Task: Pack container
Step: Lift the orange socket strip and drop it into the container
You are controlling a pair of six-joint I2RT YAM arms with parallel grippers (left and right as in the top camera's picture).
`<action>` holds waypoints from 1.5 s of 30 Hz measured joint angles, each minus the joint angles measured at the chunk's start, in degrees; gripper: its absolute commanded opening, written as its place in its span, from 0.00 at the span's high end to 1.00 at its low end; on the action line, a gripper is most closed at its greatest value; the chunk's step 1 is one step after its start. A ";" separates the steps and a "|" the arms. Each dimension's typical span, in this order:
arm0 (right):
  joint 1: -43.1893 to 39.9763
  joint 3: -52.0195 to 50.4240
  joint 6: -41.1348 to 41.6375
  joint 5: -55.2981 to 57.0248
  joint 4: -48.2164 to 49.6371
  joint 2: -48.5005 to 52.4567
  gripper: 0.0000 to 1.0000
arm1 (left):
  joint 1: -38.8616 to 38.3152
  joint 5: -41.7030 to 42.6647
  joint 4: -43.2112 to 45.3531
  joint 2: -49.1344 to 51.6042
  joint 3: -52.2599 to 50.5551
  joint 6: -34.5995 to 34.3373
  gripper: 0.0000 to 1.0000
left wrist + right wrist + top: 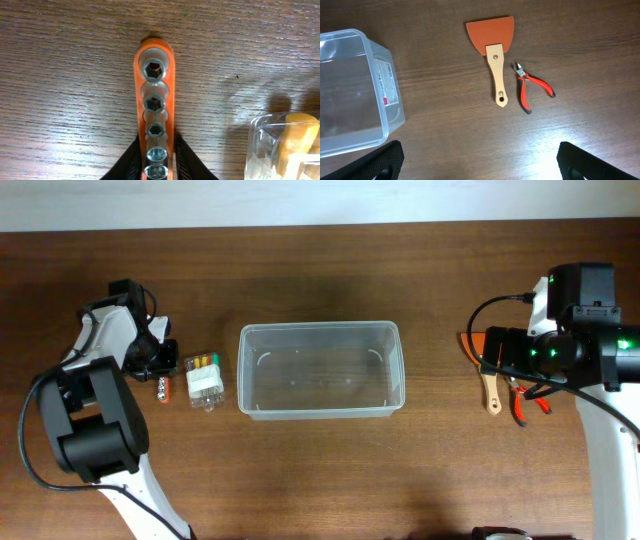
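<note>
The container (320, 327), a clear rectangular tub, stands empty at the table's middle; its corner shows in the right wrist view (385, 100). My left gripper (159, 167) is shut on an orange socket rail (154, 80) that holds several metal sockets and lies on the wood. In the overhead view the rail (162, 388) lies just left of a small clear pack of coloured screwdrivers. My right gripper (480, 160) is open and empty above the tools.
A scraper with an orange blade and a wooden handle (495, 55) lies right of the container, with red-handled pliers (532, 87) beside it. Both show in the overhead view under the right arm: scraper (490, 392), pliers (522, 402). The screwdriver pack (285, 145) is close right of the rail.
</note>
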 measured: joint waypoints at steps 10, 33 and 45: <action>0.00 0.00 -0.04 0.00 0.00 0.00 0.01 | 0.00 -0.04 -0.04 -0.04 0.00 0.00 0.98; 0.00 0.00 -0.07 0.00 0.09 0.00 0.01 | -3.39 1.64 -19.26 -4.83 28.06 1.53 0.98; 0.00 0.00 -0.07 0.00 0.42 0.00 0.01 | -30.93 9.29 -20.72 -10.05 30.34 24.26 0.98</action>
